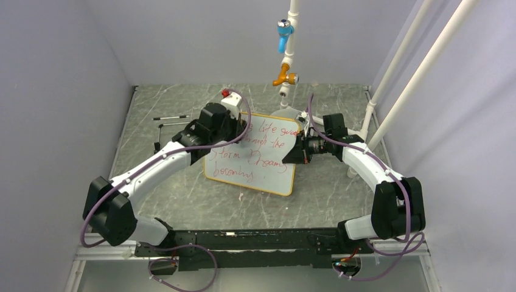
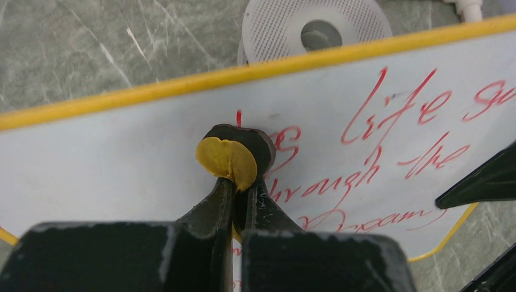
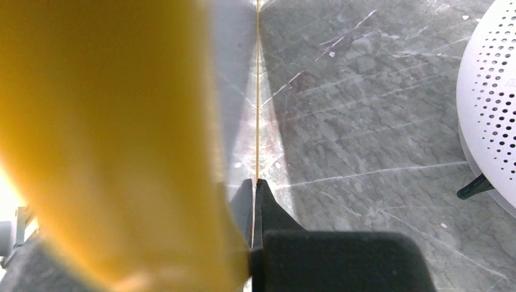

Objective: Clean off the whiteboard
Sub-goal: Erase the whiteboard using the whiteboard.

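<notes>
The whiteboard [image 1: 263,165] lies slanted in the middle of the table, with red handwriting across its surface [image 2: 389,121] and a yellow frame. My left gripper [image 1: 234,131] is over its upper left part, shut [image 2: 241,186] on a small eraser [image 2: 234,155] with a yellow back and a black pad. The eraser rests against the board at the start of the top lines. My right gripper [image 1: 298,151] is at the board's right edge, shut [image 3: 254,185] on the thin edge of the whiteboard [image 3: 257,91]. A blurred yellow stretch of frame fills the left of the right wrist view.
A round white perforated disc [image 2: 316,27] [image 3: 490,103] sits just behind the board. Above it hangs a white pipe with a blue and an orange valve [image 1: 285,38]. Thin black rods [image 1: 170,125] lie at the back left. White poles [image 1: 401,67] stand at the right.
</notes>
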### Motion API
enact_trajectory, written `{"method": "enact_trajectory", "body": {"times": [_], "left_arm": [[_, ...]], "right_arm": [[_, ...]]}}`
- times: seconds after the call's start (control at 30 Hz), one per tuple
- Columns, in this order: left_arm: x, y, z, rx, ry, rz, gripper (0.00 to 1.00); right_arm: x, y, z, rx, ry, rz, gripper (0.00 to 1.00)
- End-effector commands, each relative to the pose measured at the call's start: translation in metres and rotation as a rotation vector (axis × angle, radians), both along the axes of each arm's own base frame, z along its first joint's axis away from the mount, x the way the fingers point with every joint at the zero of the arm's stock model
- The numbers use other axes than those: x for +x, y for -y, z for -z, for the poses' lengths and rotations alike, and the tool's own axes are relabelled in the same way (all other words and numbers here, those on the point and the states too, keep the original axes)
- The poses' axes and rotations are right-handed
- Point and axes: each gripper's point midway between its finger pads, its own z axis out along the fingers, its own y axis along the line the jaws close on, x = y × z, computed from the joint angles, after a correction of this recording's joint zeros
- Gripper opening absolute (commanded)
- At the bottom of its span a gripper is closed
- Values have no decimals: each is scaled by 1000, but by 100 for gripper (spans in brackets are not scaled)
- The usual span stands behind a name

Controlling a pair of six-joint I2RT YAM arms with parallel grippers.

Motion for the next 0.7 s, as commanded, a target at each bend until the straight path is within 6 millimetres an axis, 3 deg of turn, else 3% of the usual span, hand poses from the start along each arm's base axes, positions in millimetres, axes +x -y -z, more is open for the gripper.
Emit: {"method": "enact_trajectory", "body": {"times": [0.0,0.07,0.2,0.5,0.57,0.67], "left_arm": [[25,15,-54,-41,118,27,0],[27,18,-59,-51,123,37,0],[22,18,-47,-55,100,44,0],[-23,5,25,-41,-34,58,0],[-22,4,28,-36,-32,50,0],[-11,7,13,-24,-3,51,0]], "right_arm": [[10,-5,-16,-2,175,-47,0],[10,-5,-15,-2,172,-47,0],[9,-5,-16,0,170,-47,0],[10,-5,-15,1,166,-48,0],[10,-5,-14,1,162,-50,0],[10,-5,-13,-1,164,-49,0]]}}
